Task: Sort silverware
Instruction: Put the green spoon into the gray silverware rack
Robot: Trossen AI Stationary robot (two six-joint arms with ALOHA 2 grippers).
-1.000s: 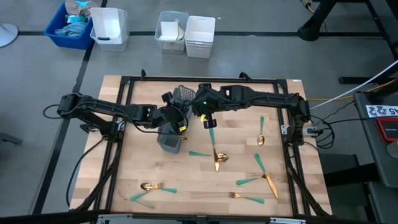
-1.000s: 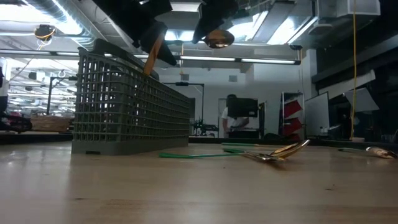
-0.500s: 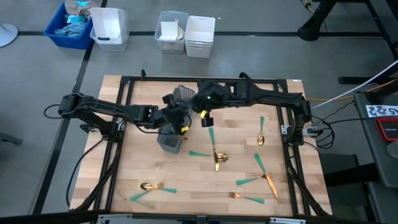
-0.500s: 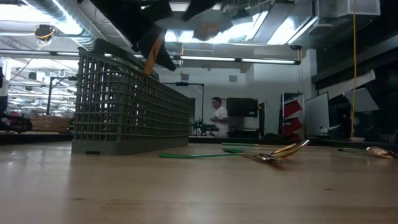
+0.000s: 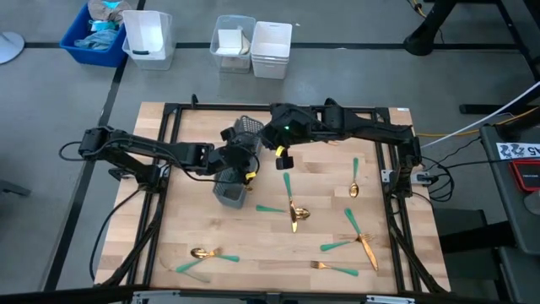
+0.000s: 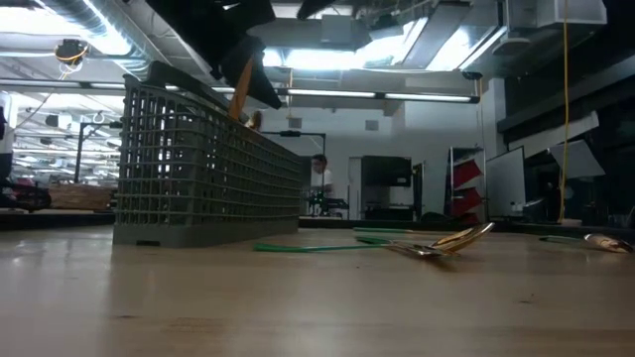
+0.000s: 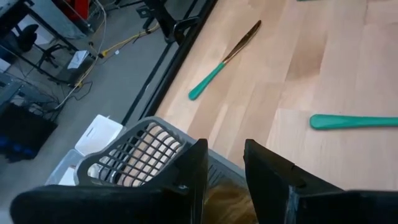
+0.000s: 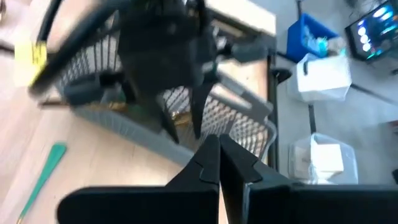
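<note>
Silverware scattered on table, apart from fingers; left fingers part open above caddy; right fingers pressed together, empty.

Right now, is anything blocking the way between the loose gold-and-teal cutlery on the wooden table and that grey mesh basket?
Nothing visible lies between the nearest teal-handled piece and the grey mesh basket. The left gripper sits at the basket's rim, and the shut right gripper hangs just beside it, so the opening is crowded.

A grey mesh caddy stands on the wooden table. Behind the table are white bins and a blue bin.
</note>
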